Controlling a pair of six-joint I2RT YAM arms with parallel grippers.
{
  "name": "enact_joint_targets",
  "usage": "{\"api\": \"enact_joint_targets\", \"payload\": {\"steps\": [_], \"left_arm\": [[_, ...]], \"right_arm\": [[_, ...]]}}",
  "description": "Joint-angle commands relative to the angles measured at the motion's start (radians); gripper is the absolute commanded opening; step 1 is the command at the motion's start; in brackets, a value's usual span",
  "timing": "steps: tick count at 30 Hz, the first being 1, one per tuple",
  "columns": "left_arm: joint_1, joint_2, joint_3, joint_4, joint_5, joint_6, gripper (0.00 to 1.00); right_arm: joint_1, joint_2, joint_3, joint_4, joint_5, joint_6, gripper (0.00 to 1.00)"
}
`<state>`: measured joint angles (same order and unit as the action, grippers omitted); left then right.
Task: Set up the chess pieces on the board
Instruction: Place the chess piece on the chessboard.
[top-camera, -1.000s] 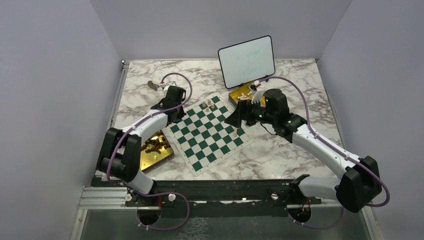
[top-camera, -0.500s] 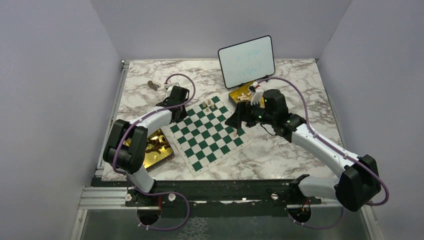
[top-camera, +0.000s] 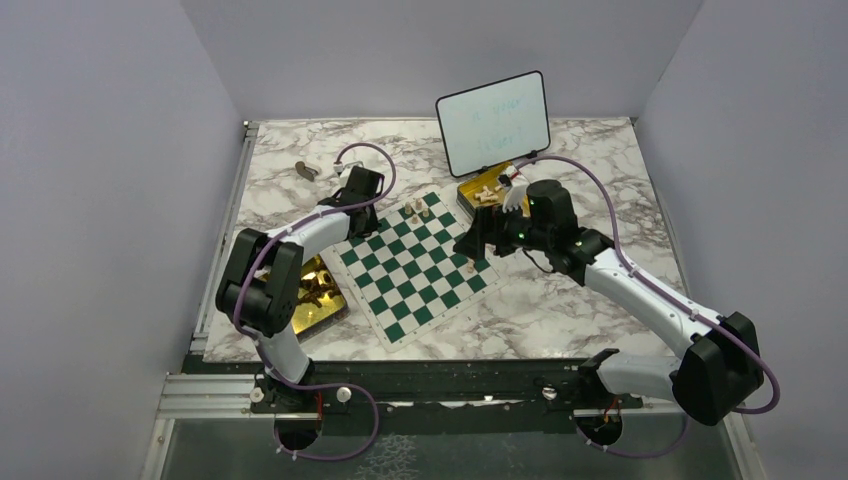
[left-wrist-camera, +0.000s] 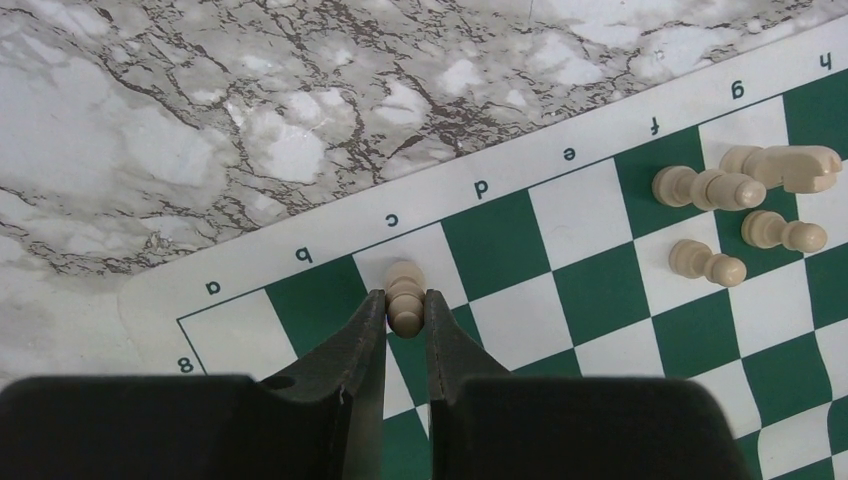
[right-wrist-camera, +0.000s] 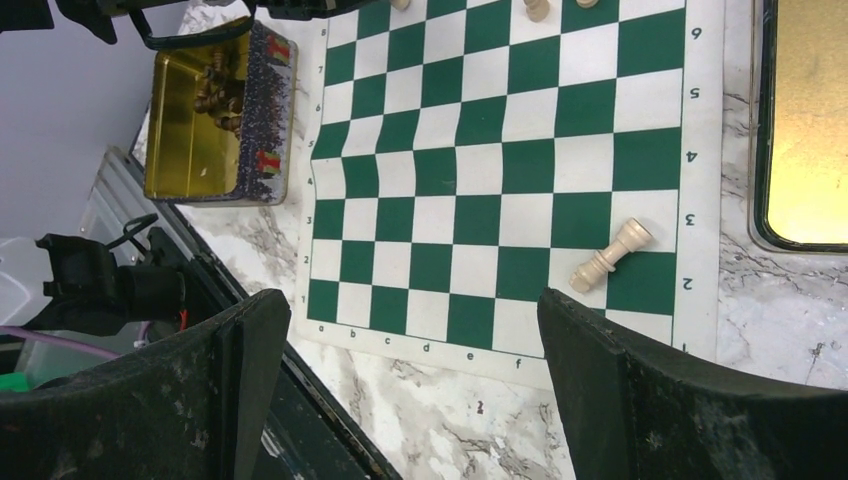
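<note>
Early days here, I'd say. The left gripper (left-wrist-camera: 405, 302) is clenched on a small pale beige wooden chess piece (left-wrist-camera: 404, 285), poised over the back row at the far-left corner of the flat green-and-white checked chessboard (top-camera: 420, 282); whether it touches down I can't tell. Four more pale pieces (left-wrist-camera: 745, 205) cluster further along that far edge, and one pale piece lies toppled (right-wrist-camera: 610, 256) by the board's right corner. The right gripper (right-wrist-camera: 410, 305) hovers above, fingers spread wide, holding nothing. Most squares are bare, and the dark brown pieces (top-camera: 312, 290) sit in the gold rectangular tin (top-camera: 330, 312) at left, so nearly everything is left to do.
</note>
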<state>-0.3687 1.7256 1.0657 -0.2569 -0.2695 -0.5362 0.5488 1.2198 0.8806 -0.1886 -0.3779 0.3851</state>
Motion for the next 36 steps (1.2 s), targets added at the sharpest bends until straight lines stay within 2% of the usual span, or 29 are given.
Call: {"api": "enact_joint_targets", "payload": {"steps": [1, 18, 20, 22, 28, 36], "left_arm": [[-0.007, 0.013, 0.030, -0.025, 0.019, -0.009, 0.14], [-0.008, 0.055, 0.037, -0.018, 0.042, -0.015, 0.18], [-0.008, 0.056, 0.037, -0.021, 0.042, -0.017, 0.22], [-0.009, 0.049, 0.037, -0.024, 0.046, -0.019, 0.30], [-0.007, 0.000, 0.085, -0.068, 0.078, -0.008, 0.38], [-0.010, -0.134, 0.136, -0.100, 0.121, 0.032, 0.49]], "right_arm": [[0.005, -0.007, 0.013, -0.028, 0.029, -0.024, 1.00], [0.005, 0.024, 0.023, -0.037, 0.026, -0.028, 1.00], [0.005, 0.023, 0.023, -0.042, 0.032, -0.031, 1.00], [0.005, 0.023, 0.025, -0.051, 0.041, -0.033, 1.00], [0.005, 0.021, 0.035, -0.079, 0.063, -0.030, 1.00], [0.005, 0.003, 0.028, -0.113, 0.205, 0.042, 1.00]]}}
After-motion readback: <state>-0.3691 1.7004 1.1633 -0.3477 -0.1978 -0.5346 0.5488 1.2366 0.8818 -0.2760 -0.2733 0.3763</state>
